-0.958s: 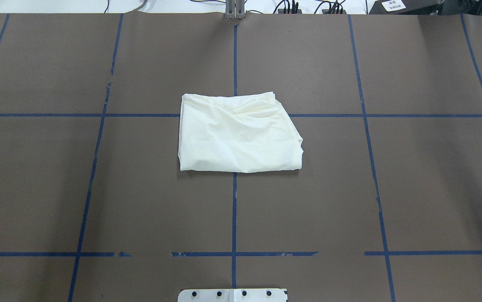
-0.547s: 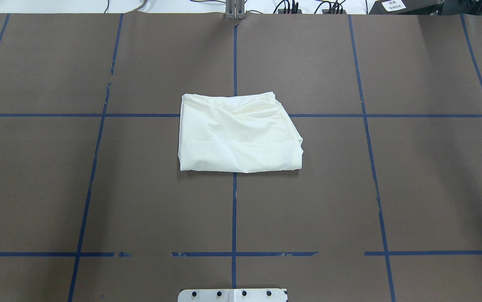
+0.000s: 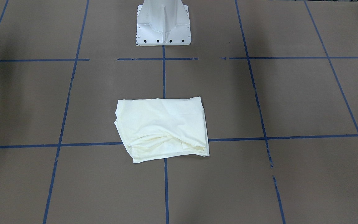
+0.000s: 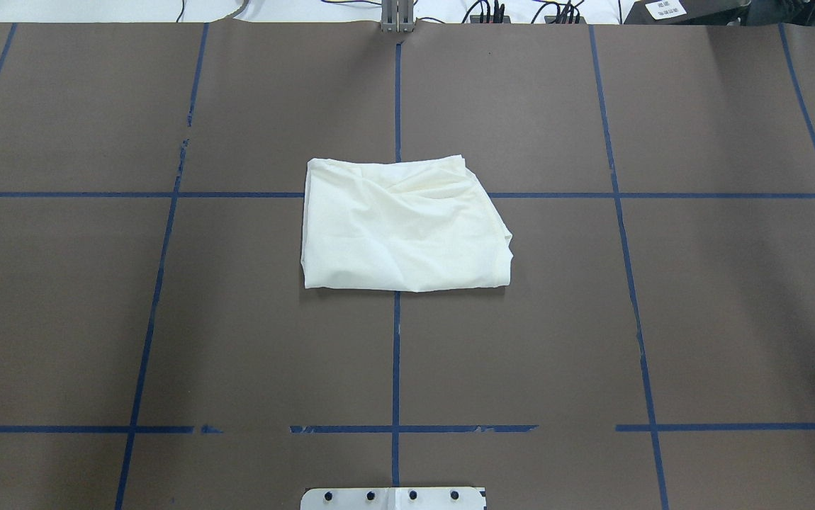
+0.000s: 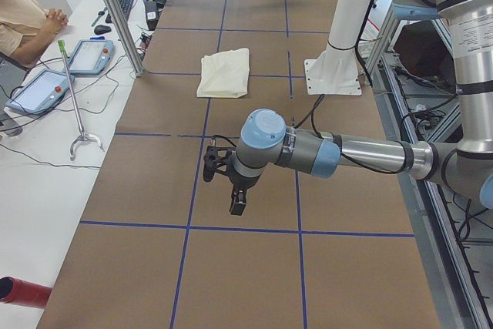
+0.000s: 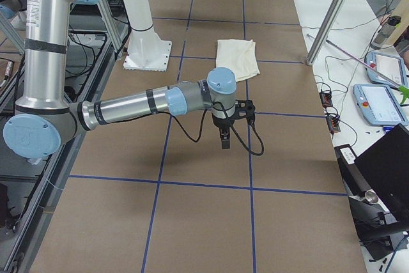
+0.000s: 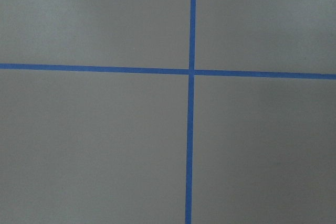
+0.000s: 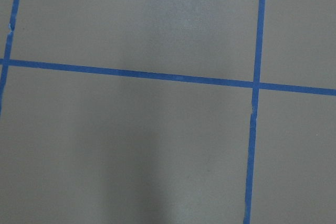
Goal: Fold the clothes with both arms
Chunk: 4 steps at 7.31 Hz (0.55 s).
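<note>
The clothes [image 4: 400,227] are one plain cream shirt, folded into a compact rectangle at the table's centre; it also shows in the front view [image 3: 163,127] and in both side views [image 5: 225,72] [image 6: 237,57]. No graphic shows on it. The left gripper [image 5: 236,204] hangs over bare table far from the shirt, pointing down. The right gripper [image 6: 223,140] hangs likewise over the table's other end. Both show only in the side views, so I cannot tell whether they are open or shut. Both wrist views show only brown table cover and blue tape lines.
The white pedestal base [image 3: 163,28] stands at the table's robot side, just behind the shirt. A seated person [image 5: 23,21] and control tablets [image 5: 38,90] [image 6: 377,103] are at the side bench. Metal posts [image 5: 115,13] [image 6: 332,11] stand along the table's far edge.
</note>
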### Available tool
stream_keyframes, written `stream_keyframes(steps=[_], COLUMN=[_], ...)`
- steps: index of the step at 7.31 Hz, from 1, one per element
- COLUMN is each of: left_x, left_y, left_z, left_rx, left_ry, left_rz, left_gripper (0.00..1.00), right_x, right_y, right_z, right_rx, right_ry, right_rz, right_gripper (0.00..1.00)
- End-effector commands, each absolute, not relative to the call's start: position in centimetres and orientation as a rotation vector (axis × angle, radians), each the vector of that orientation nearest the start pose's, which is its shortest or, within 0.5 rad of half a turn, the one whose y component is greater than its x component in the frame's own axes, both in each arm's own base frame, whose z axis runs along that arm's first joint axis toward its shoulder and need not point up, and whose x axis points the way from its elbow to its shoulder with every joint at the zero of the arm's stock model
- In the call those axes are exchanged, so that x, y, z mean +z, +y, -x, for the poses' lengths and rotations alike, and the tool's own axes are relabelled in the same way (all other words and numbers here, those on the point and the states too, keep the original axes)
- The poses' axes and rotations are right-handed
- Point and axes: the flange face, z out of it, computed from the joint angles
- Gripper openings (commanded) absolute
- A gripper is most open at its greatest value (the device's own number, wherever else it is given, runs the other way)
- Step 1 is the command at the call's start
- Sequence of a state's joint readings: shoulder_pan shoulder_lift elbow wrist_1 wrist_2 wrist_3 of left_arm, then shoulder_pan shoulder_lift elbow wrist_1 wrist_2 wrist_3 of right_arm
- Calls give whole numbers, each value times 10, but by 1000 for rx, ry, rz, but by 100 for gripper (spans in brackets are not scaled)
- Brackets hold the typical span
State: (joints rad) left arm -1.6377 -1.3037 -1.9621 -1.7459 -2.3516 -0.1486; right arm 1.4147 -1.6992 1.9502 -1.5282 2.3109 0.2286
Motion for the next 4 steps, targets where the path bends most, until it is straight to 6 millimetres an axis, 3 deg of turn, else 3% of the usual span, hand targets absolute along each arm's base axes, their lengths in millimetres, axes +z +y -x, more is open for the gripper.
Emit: stream_keyframes(steps=[1, 3, 4], left_x=[553, 552, 552], left_y=[-391, -399, -403], left_z=[72, 17, 5], left_rx=[-37, 93, 120], left_ry=[792, 804, 778], left_rz=[-253, -197, -189], left_gripper=[100, 100, 100], right_x=[528, 514, 520], right_y=[-448, -467, -462], right_z=[11, 34, 32], right_rx=[-60, -103, -135], right_ry=[-763, -718, -705], right_rz=[-133, -110, -66], right_gripper=[100, 100, 100])
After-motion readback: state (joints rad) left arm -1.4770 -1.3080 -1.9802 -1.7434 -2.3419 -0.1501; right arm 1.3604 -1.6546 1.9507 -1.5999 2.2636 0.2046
